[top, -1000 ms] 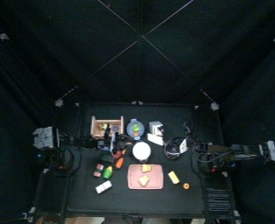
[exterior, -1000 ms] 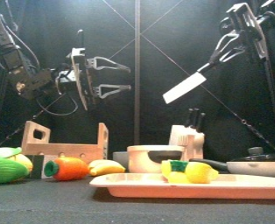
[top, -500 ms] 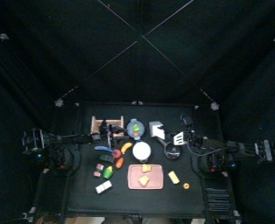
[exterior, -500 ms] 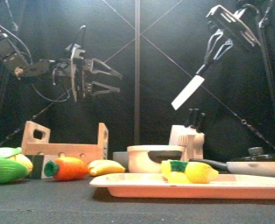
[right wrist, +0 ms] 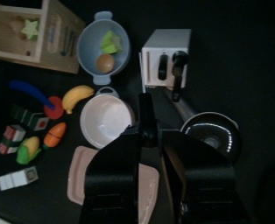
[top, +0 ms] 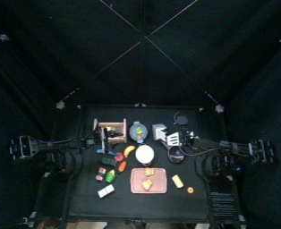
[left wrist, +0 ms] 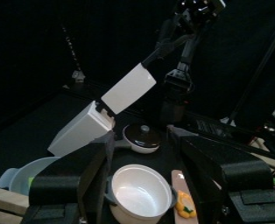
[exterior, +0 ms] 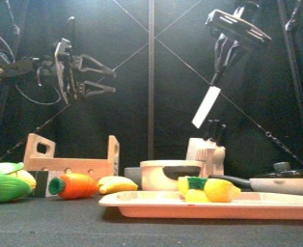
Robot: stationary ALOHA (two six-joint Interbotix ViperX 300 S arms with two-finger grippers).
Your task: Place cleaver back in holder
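The cleaver (exterior: 208,106) hangs blade down, high above the table's right half, with my right gripper (exterior: 224,60) shut on its dark handle. In the right wrist view the jaws (right wrist: 146,144) close on the handle to the right of the white bowl (right wrist: 105,121). The left wrist view shows the pale blade (left wrist: 134,85) slanting under the other arm. The holder (exterior: 70,159), a light tan wooden open rack, stands at the left rear of the table (top: 107,128) (right wrist: 35,31), well away from the cleaver. My left gripper (exterior: 96,75) hovers open and bare above the holder's side, its jaws spread wide (left wrist: 150,166).
A white knife block (exterior: 200,154) with black handles stands under the cleaver. A blue colander (right wrist: 105,44), a black pan (right wrist: 210,131), a pinkish cutting board (exterior: 206,203) with toy food, a banana (exterior: 116,183) and a carrot (exterior: 74,183) fill the table.
My right gripper has carried the cleaver leftward, and the blade now hangs steeper. The left gripper has drawn back to the left, still open.
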